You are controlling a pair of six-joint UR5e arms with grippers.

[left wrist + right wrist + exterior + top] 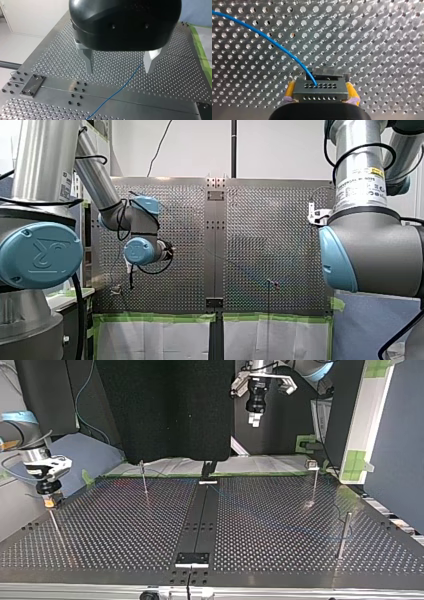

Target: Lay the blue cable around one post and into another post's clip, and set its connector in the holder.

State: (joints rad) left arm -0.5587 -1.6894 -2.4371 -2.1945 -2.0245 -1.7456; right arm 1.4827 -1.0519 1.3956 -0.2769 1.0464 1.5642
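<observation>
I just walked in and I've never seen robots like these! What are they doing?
Two robot arms are working with a thin blue cable on a table full of holes. My right gripper has its jaws shut on the grey connector at the cable's end, low over the table. My left gripper hangs above the table with its jaws open, holding nothing; the cable lies on the table below it. Thin posts stand on the table.

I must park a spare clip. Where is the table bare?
Top view: the table's near band looks bare, between the post at its left and the near plate. Crowded further in: cable crossing the strip, posts, my right end effector.
</observation>
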